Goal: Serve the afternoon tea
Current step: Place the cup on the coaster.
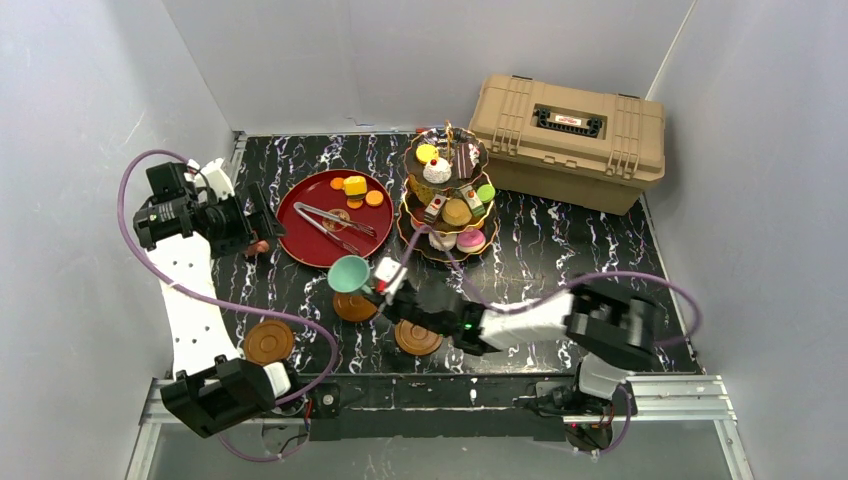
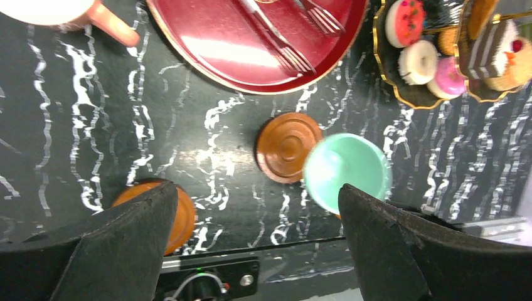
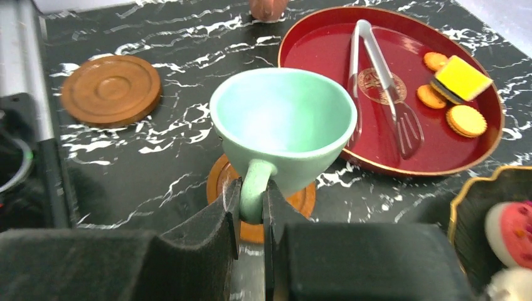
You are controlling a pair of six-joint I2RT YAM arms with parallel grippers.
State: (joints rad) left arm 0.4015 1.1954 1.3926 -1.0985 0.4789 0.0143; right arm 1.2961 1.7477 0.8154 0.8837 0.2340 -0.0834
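My right gripper (image 3: 253, 199) is shut on the handle of the teal cup (image 3: 282, 119), which hangs just over a round brown saucer (image 3: 227, 183). In the top view that teal cup (image 1: 348, 272) sits left of the right gripper (image 1: 385, 283), above the saucer (image 1: 355, 306). My left gripper (image 1: 266, 222) stands wide open with nothing between its fingers (image 2: 135, 216). It is beside the pinkish cup (image 1: 259, 246), which stands on the table left of the red plate (image 1: 318, 252). The three-tier stand (image 1: 447, 195) holds several pastries.
Metal tongs (image 1: 333, 224) and a few pastries (image 1: 355, 186) lie on the red plate. Two more saucers (image 1: 270, 342) (image 1: 418, 338) lie near the front edge. A tan case (image 1: 570, 125) stands at the back right. Grey walls close in both sides.
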